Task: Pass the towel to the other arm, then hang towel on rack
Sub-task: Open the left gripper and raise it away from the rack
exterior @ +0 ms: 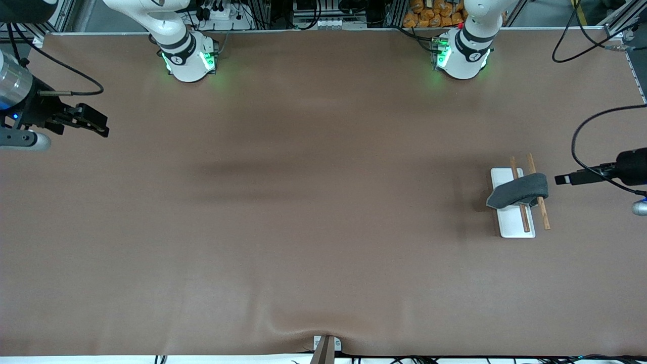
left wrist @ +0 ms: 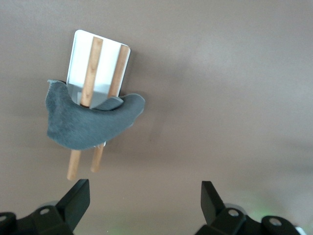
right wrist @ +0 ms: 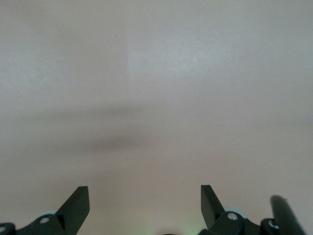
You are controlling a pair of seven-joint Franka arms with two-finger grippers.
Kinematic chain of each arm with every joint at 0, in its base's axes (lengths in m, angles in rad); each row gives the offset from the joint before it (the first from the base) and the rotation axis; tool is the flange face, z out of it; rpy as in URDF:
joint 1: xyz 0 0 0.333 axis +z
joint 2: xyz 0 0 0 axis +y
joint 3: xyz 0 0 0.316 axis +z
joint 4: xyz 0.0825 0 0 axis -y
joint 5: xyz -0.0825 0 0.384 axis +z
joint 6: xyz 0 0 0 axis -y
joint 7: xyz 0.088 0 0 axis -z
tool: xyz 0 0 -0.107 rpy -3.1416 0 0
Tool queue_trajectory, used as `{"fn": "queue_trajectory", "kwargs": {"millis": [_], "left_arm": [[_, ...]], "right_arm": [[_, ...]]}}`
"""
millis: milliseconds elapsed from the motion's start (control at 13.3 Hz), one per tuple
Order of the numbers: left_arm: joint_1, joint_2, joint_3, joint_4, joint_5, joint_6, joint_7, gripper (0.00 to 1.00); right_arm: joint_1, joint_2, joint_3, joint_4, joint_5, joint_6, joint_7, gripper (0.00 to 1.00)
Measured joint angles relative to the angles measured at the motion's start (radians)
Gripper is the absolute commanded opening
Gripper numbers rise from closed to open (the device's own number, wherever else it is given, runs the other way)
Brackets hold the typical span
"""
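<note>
You're basically done: dark grey soft towel (exterior: 519,191) drapes the white-based wooden-rod rack (exterior: 511,222); left gripper (left wrist: 145,203) beside it and right gripper (right wrist: 145,203) both wide open, empty—just retreat.

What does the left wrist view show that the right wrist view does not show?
Only the left wrist view shows the towel draped over the two rods of the rack, with the open left gripper apart from both. Only the right wrist view shows the open right gripper over bare table, with a dark blurred shape at the picture's edge. Both share the brown table and a pair of spread black fingers holding nothing.
</note>
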Motion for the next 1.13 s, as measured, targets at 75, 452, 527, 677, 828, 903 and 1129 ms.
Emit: {"fn": "queue_trajectory", "kwargs": {"millis": [75, 452, 527, 677, 828, 903, 1129], "left_arm": [[-0.001, -0.026, -0.055, 0.001, 0.051, 0.000, -0.056, 1.00], [-0.009, -0.130, -0.231, 0.000, 0.188, -0.003, -0.198, 1.00], [-0.009, -0.144, -0.235, 0.001, 0.190, -0.003, -0.197, 1.00], [-0.012, -0.161, -0.237, 0.017, 0.192, -0.007, -0.178, 1.00], [-0.158, -0.190, -0.113, 0.034, 0.213, -0.025, -0.146, 1.00], [-0.292, -0.208, 0.020, 0.036, 0.215, -0.044, -0.140, 1.00], [-0.568, -0.244, 0.323, 0.037, 0.206, -0.073, -0.122, 1.00]], "right_arm": [[-0.008, -0.002, 0.000, -0.002, 0.000, 0.002, -0.036, 1.00], [-0.073, 0.008, 0.007, 0.006, 0.002, 0.015, -0.164, 1.00], [-0.068, 0.008, 0.017, 0.011, 0.002, 0.016, -0.116, 1.00], [-0.061, 0.008, 0.029, 0.023, 0.002, 0.016, -0.069, 1.00], [-0.061, 0.008, 0.026, 0.030, 0.002, 0.004, -0.066, 1.00], [-0.061, 0.008, 0.024, 0.030, 0.002, 0.002, -0.066, 1.00], [-0.061, 0.008, 0.024, 0.034, 0.002, 0.002, -0.066, 1.00]]}}
